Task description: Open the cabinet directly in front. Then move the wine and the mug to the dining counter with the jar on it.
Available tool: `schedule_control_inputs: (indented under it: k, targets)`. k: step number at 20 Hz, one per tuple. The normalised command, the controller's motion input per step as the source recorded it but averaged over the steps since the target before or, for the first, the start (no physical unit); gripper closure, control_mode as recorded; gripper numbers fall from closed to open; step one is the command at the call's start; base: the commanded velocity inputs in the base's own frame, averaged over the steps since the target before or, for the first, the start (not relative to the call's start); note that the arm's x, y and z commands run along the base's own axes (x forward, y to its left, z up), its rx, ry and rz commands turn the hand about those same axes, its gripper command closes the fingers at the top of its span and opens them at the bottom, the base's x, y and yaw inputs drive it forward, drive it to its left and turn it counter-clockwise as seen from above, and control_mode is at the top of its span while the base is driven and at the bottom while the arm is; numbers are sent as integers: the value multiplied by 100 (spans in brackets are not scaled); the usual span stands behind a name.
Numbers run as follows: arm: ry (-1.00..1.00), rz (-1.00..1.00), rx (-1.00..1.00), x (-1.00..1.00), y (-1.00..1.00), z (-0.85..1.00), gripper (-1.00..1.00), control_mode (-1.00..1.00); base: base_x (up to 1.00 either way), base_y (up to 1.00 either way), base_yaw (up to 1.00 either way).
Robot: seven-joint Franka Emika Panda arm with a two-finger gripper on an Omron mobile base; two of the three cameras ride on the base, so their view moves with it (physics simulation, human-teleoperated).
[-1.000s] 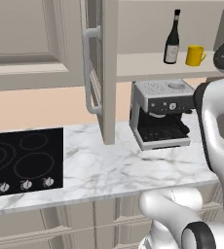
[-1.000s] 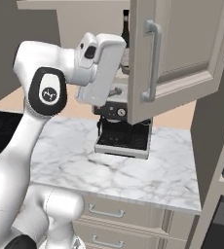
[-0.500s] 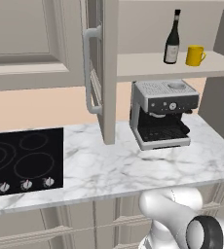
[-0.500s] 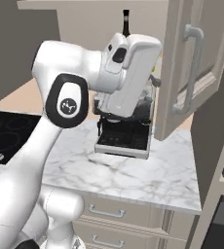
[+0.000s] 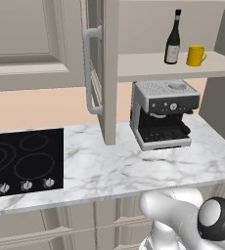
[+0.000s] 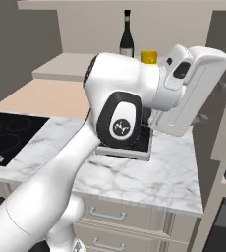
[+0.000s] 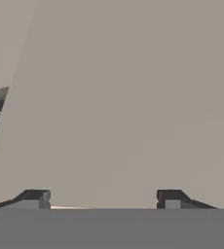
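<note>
kitchen wall, beige-grey panelled upper cabinet [image 5: 109, 73], doors swung open. on its inner shelf: dark glass wine bottle with pale label [image 5: 173, 39], small bright yellow mug [image 5: 195, 55] just beside. two-finger gripper [image 7: 103, 198]: tips spread apart, empty, facing a plain beige panel.

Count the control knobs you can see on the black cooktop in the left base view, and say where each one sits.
3. They sit in a row along the cooktop's front edge: left knob, middle knob, right knob. The picture's left edge cuts the cooktop, so more may be hidden.
</note>
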Motion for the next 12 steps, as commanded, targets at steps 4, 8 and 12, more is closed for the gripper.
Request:
schedule_control_inputs:
  k: [4,8,12]
  targets:
    - [0,0,0,0,-70,-3,-100,-100,0,0,0]
    - [0,0,0,0,-39,-1,-100,-100,0,0,0]
    - [0,0,0,10,-8,0,-100,-100,0,0,0]
